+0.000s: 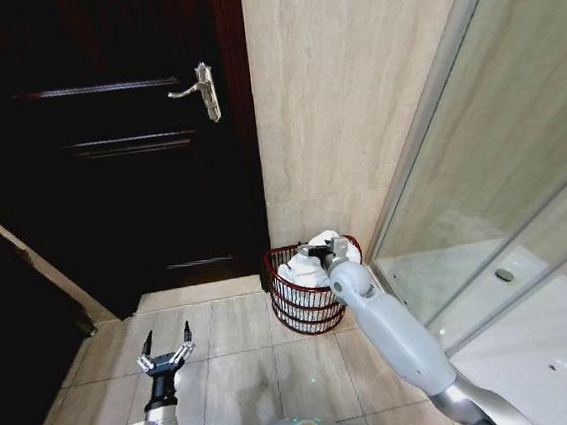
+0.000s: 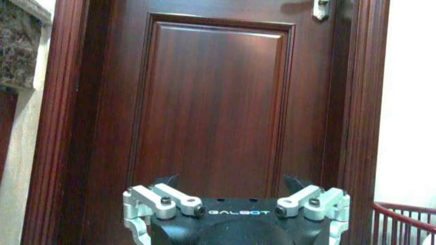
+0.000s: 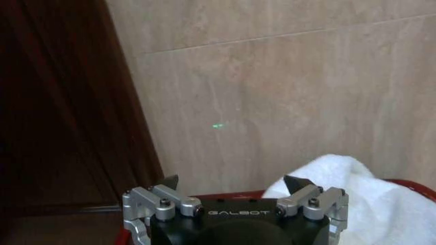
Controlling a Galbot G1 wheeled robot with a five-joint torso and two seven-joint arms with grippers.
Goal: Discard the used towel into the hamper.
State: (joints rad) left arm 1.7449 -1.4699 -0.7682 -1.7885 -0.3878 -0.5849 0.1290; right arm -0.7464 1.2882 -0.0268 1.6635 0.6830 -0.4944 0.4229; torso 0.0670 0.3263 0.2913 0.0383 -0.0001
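Observation:
The hamper, a round reddish-brown wire basket, stands on the floor against the beige wall, just right of the door. A white towel lies piled inside it, rising above the rim. My right gripper hovers over the hamper's top, right at the towel. In the right wrist view its fingers are spread open with nothing between them, the towel bulges beside one fingertip, and the hamper's red rim shows behind. My left gripper hangs open low over the floor tiles, facing the door.
A dark wooden door with a metal lever handle fills the left. A glass shower screen runs along the right, close to the hamper. Light floor tiles lie between my arms. The hamper's rim edges the left wrist view.

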